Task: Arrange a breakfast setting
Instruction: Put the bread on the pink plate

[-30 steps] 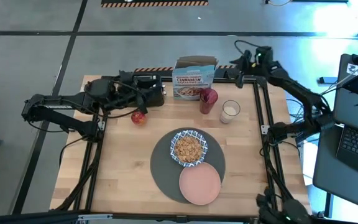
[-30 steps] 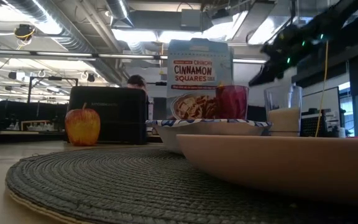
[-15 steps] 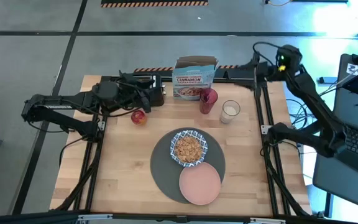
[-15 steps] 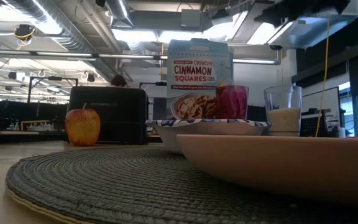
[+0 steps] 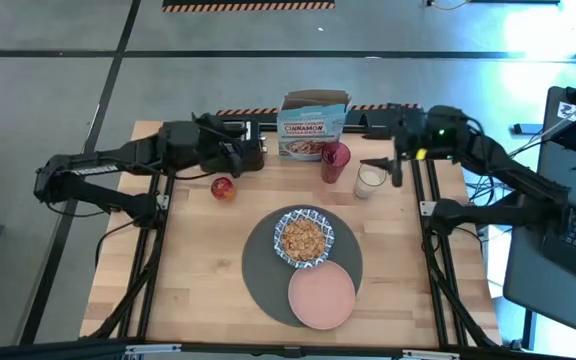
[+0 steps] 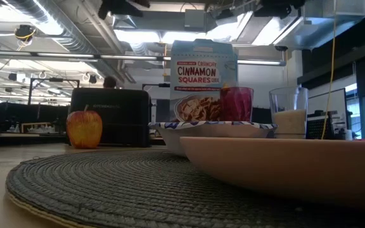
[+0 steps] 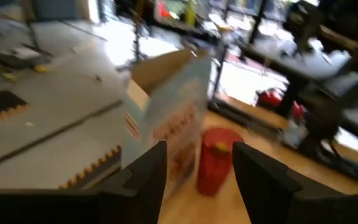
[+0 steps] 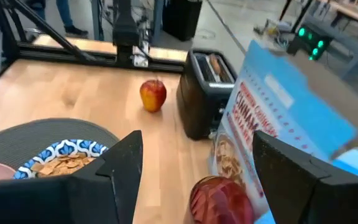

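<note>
Salmon-pink plate (image 5: 321,296) overhanging mat (image 5: 263,262) edge

**Materials you saw on the table**
You had a pale wooden table (image 5: 198,270) with visible grain, a rough woven dark-grey mat (image 6: 106,190), a smooth matt salmon-pink plate (image 5: 321,296), a glossy apple (image 6: 84,128), a printed cardboard cereal box (image 6: 203,69) and a clear milk glass (image 6: 289,113).

Overhead, table-level, both wrists share red tumbler (image 5: 335,160)
</note>
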